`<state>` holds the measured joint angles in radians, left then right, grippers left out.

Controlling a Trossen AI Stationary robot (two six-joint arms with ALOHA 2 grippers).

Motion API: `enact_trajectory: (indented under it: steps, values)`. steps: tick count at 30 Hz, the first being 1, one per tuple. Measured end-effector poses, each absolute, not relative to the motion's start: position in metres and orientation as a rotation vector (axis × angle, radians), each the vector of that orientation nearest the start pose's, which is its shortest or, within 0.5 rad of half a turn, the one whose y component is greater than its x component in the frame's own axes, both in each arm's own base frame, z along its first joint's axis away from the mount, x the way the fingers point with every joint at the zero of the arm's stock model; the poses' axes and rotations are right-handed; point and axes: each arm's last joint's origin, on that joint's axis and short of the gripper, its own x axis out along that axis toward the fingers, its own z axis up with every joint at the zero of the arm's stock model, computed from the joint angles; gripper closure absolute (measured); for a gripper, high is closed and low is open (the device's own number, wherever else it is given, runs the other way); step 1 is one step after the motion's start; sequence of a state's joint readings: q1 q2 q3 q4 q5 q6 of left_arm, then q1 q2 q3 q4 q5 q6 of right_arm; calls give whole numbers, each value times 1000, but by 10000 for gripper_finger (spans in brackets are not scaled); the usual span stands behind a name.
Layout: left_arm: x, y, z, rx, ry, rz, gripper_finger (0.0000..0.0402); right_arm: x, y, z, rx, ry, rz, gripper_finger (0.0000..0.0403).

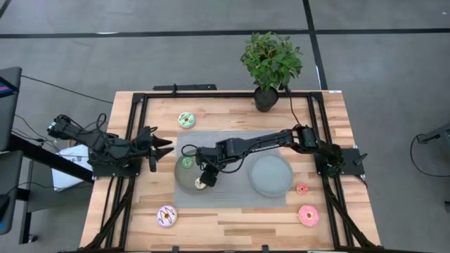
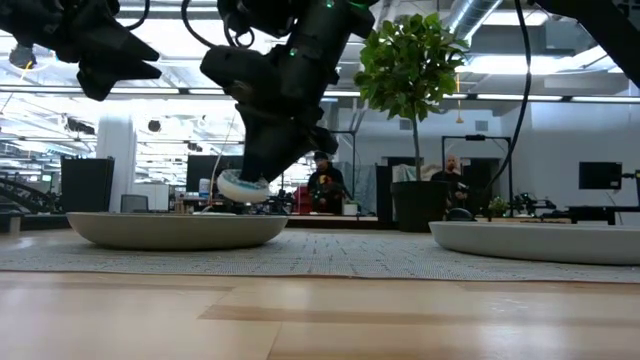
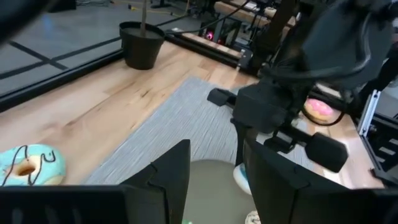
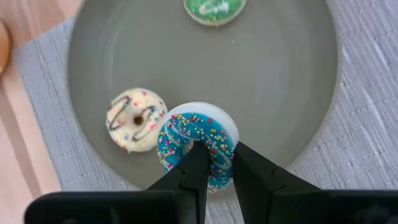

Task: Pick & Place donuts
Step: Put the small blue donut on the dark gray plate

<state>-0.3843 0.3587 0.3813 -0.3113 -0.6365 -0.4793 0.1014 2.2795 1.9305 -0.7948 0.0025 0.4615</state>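
My right gripper (image 4: 217, 150) hangs over the left grey plate (image 1: 181, 174) and is shut on a blue sprinkled donut (image 4: 194, 142) with a white underside. In that plate lie a white sprinkled donut (image 4: 135, 119) and a tiny green one (image 4: 214, 7). The blue donut (image 2: 243, 187) shows just above the plate's rim (image 2: 175, 228) in the low view. My left gripper (image 1: 163, 146) waits open at the table's left, level, with nothing between its fingers (image 3: 168, 177). My right gripper pinches the blue donut's ring (image 4: 219, 167) between its two fingers. One fingertip (image 4: 198, 152) stands at the hole and the other at the outer rim. The fingers come steeply from above. The donut hangs tilted on edge, above the plate's rim.
A second grey plate (image 1: 271, 176) lies on the grey mat (image 1: 232, 144) to the right. Loose donuts lie on the wood: green-iced (image 1: 186, 120), purple-white (image 1: 166, 216), pink (image 1: 308, 216), small red (image 1: 302, 188). A potted plant (image 1: 271, 63) stands at the far edge.
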Motion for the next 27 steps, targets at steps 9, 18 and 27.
enact_trajectory:
  steps: [9,18,27]
  values:
    - [102,-23,235,-326,198,307,260,481,41,184,339,1134,-172,344]
    - [102,-23,235,-326,199,307,260,477,44,175,339,1160,-178,344]
    - [102,-23,235,-329,198,307,260,479,40,159,353,1199,-175,344]
